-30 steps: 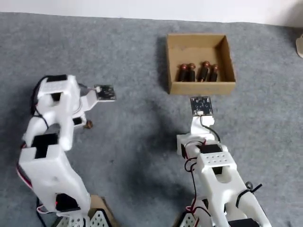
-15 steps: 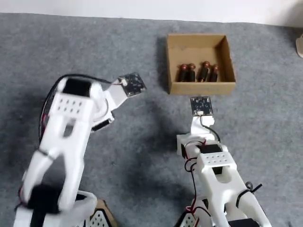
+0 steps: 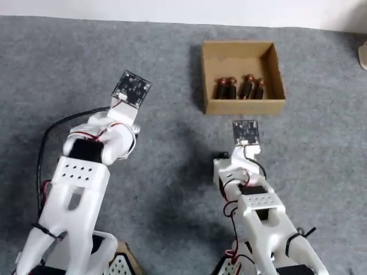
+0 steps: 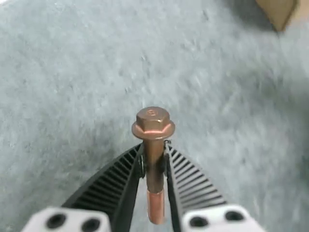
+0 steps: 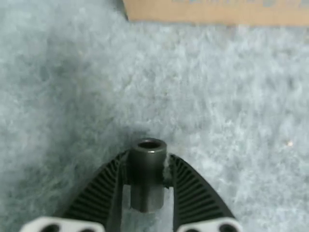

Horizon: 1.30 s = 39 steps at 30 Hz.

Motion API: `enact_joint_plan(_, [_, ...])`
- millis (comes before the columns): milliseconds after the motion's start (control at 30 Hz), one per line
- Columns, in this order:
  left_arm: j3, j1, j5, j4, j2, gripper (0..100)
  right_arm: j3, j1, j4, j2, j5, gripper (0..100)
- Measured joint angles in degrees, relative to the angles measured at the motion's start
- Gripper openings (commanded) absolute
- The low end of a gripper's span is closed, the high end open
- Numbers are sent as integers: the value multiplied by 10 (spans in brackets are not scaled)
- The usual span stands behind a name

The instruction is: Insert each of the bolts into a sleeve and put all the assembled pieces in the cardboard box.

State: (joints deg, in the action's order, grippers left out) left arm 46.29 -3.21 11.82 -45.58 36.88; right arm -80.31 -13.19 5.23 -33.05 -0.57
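Left gripper [image 4: 153,148] is clamping 1 bolt [image 4: 152,122], right gripper [image 5: 147,162] is clamping 1 sleeve [image 5: 147,149], cardboard box [image 5: 212,12] partly cut off beyond open carpet [image 5: 227,87].

Lab-style robot bench: grey carpet [image 3: 160,69] covering, white wall [image 3: 114,8] behind.

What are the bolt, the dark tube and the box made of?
The bolt looks like copper-coloured metal, perhaps plated: smooth, with a soft sheen on its hexagonal head. The sleeve seems dark metal, matte grey-black, with a glint on its rim; plastic cannot be ruled out. The cardboard box is plain brown cardboard, dull, with thin walls.
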Motion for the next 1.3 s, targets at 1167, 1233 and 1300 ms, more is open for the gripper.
enact_joint_plan(1167, [242, -159, -270, 637, 4, 6, -150, -27, -460, -4, 107, 5])
enact_joint_plan(1233, [243, -161, -310, 670, 4, 6, -150, -37, -457, -4, 107, 5])
enact_joint_plan(1300, [243, -156, -367, 682, 5, 6, -150, -43, -456, -4, 107, 5])
